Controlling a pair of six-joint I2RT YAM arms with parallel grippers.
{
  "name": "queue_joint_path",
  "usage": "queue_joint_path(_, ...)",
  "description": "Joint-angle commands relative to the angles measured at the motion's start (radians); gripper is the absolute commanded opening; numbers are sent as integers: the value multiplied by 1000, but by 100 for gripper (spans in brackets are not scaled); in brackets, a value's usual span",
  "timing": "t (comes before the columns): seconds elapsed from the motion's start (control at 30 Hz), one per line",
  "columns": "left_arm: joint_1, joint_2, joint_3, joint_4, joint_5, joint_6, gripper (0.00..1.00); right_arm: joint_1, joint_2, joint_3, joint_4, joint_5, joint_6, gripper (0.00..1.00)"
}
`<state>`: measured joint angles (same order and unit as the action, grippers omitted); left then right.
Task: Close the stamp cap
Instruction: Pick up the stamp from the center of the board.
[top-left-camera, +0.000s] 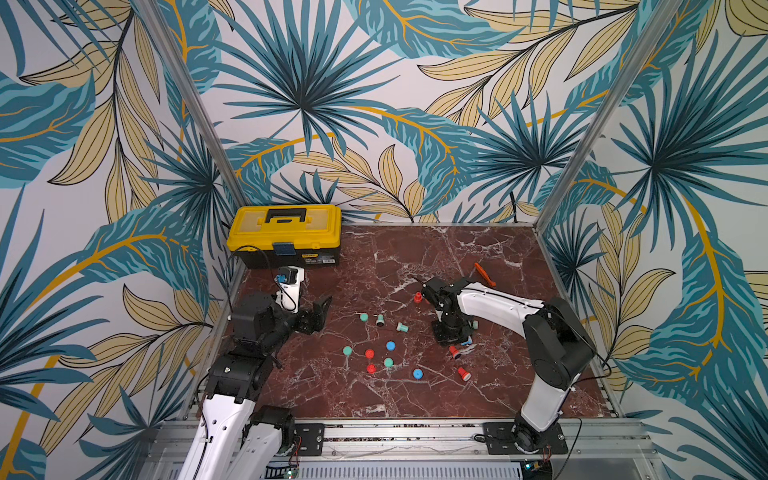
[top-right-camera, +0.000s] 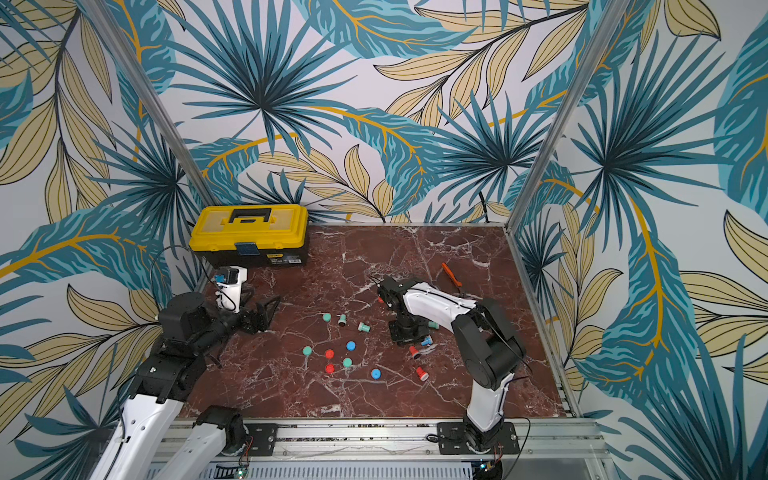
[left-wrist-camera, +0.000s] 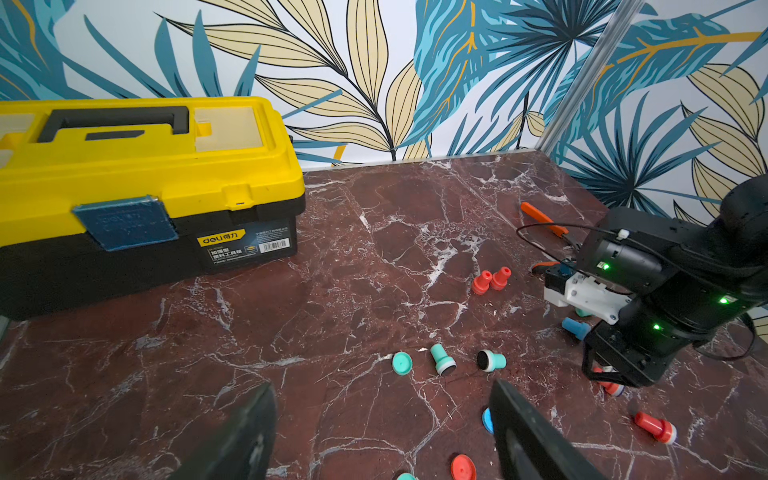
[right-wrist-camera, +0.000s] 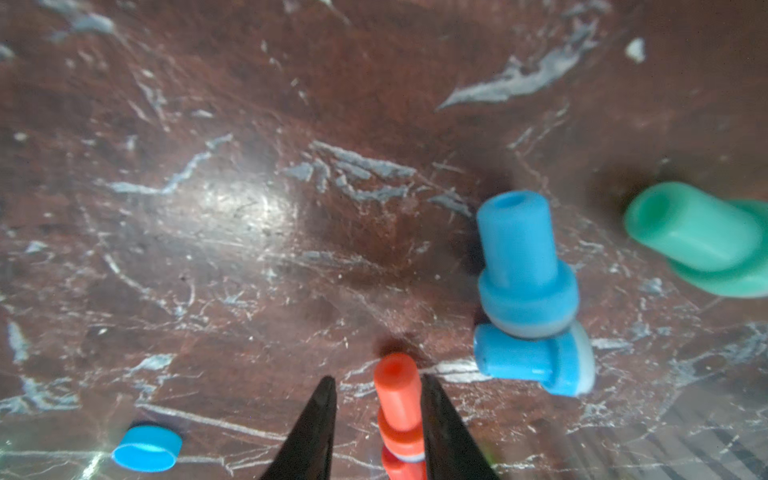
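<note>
In a top view, our right pincer (top-left-camera: 453, 343) hangs over the red stamp (top-left-camera: 455, 352), at four o'clock on the surface (top-left-camera: 374, 399). In the left wrist view, our left pincer (left-wrist-camera: 382, 432) gapes wide and empty. In the right wrist view, the right pincer straddles the stamp with one finger touching and the other apart, so nothing is gripped yet. An uneven squeeze could tip it or squirt it loose.

The left gripper (left-wrist-camera: 382, 388) reaches forward, jaws wide apart. The right gripper (right-wrist-camera: 378, 379) points straight down (jaws narrowly parted).
</note>
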<state>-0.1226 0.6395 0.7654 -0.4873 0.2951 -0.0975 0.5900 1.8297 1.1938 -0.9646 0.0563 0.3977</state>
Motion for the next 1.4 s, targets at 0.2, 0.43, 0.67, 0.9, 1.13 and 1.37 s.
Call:
queue_joint_path(0.2, 12, -4, -7, 6, 3, 1, 82, 21, 39, -33, -13, 46, 24, 35)
queue_joint_path(0.43, 12, -6, -6, 6, 6, -1, 82, 34, 35, -57, -24, 54, 30, 31)
queue_joint_path(0.67, 12, -8, -6, 6, 4, -1, 82, 44, 25, -62, -37, 57, 43, 27)
queue_joint_path(0.9, 12, -8, -6, 6, 4, -1, 82, 53, 24, -59, -53, 62, 54, 28)
queue_joint_path(1.13, 12, -6, -8, 6, 5, -2, 82, 61, 11, -53, -57, 58, 70, 27)
queue_joint_path(1.37, 12, -6, -8, 6, 6, -2, 82, 66, 7, -50, -49, 55, 91, 21)
